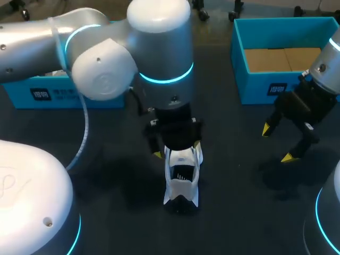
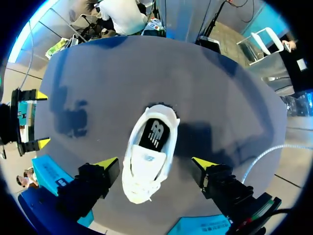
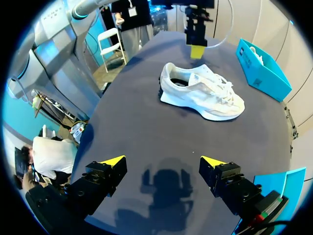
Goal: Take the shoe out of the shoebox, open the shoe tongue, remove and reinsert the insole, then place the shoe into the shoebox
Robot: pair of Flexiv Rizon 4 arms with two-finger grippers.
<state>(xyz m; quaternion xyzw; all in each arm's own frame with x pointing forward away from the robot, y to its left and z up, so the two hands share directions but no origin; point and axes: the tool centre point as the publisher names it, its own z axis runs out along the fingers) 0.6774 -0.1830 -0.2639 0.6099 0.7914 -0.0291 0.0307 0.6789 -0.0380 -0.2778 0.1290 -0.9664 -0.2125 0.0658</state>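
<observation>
While the left gripper [image 2: 155, 164] hangs wide open astride the white sneaker [image 2: 143, 180] without touching it, the right gripper [image 3: 164, 161] gapes wide, empty.

The head camera looks down on the table [image 1: 234, 138] from above and behind, the left wrist camera faces straight down close over the shoe [image 2: 146, 166], and the right wrist camera sees that shoe from farther off.
</observation>
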